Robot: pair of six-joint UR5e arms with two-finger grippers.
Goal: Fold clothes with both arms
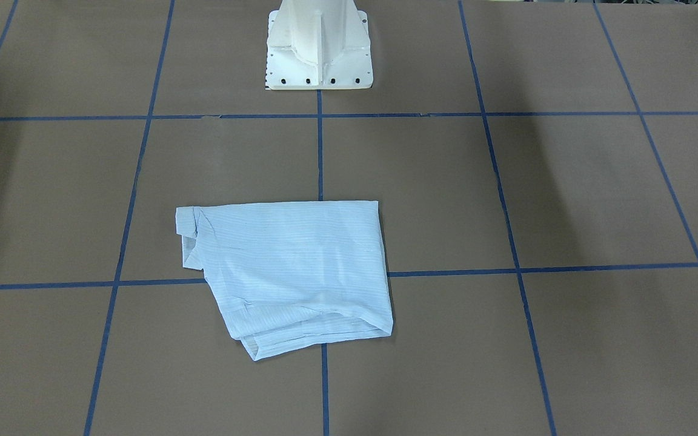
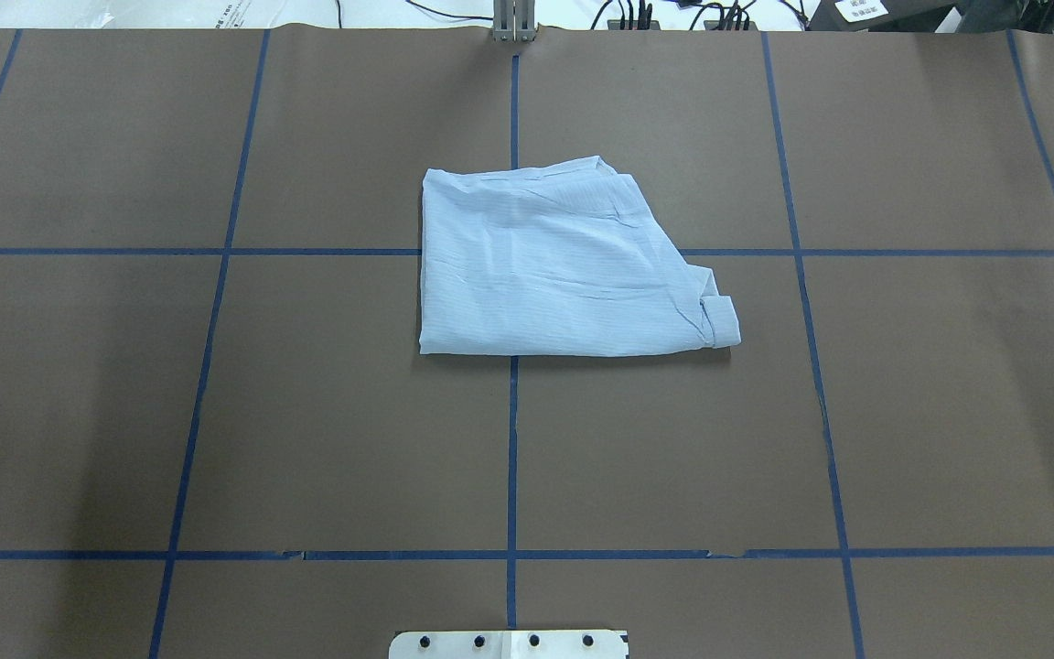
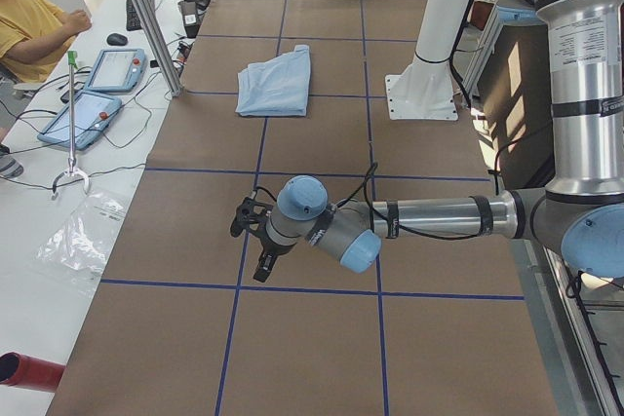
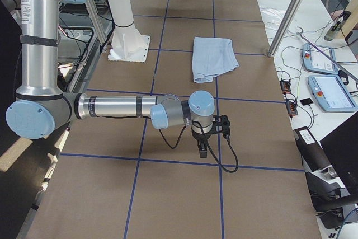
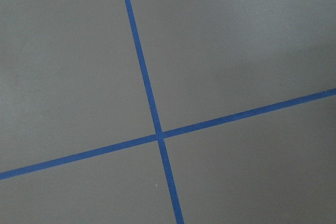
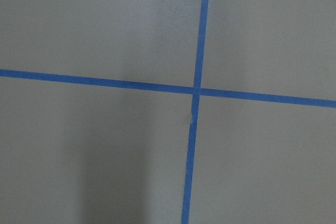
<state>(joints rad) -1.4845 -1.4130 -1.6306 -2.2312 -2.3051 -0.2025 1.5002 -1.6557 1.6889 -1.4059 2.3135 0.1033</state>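
Overhead exterior: shirt (image 2: 564,265) long axis runs left-right; left hand (image 3: 263,262), right hand (image 4: 201,148) well apart, both open.

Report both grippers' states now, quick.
Left gripper: open.
Right gripper: open.

Shirt (image 1: 291,266): thin light-blue cloth, matt, fine woven stripes, soft creases. Table cover (image 1: 446,194): brown paper-like sheet, matt, smooth. Tape lines (image 1: 320,157): blue, flat, smooth. Pedestal (image 1: 319,54): white painted metal, slight gloss. Left arm (image 3: 439,213), right arm (image 4: 112,106): grey metal tubes, satin shine. Joint caps (image 3: 302,197): pale blue, smooth, look like plastic.
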